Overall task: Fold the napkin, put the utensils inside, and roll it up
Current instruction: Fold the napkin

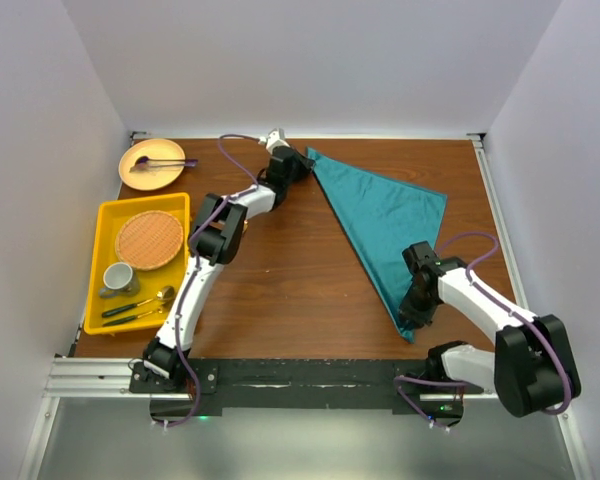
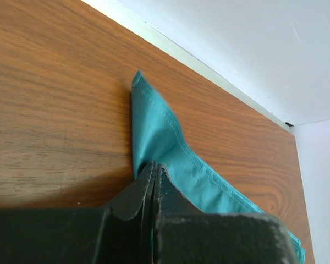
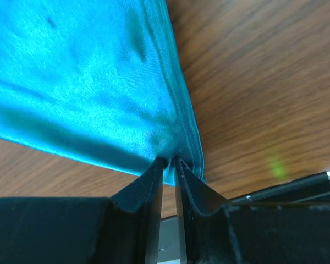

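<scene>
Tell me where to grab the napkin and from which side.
By its corners, low from outside: the napkin lies flat as a triangle, so only points offer a pinch. The left gripper pinches the far corner, the right gripper the near one.

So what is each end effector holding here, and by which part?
Both pinch the teal cloth napkin: left end effector its far corner, right end effector its near tip.

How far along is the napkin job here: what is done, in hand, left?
Done: the napkin looks folded into a triangle. In hand: the left gripper pinches its far corner, the right gripper its near tip. Left: the utensils lie off the cloth; nothing is rolled.
</scene>
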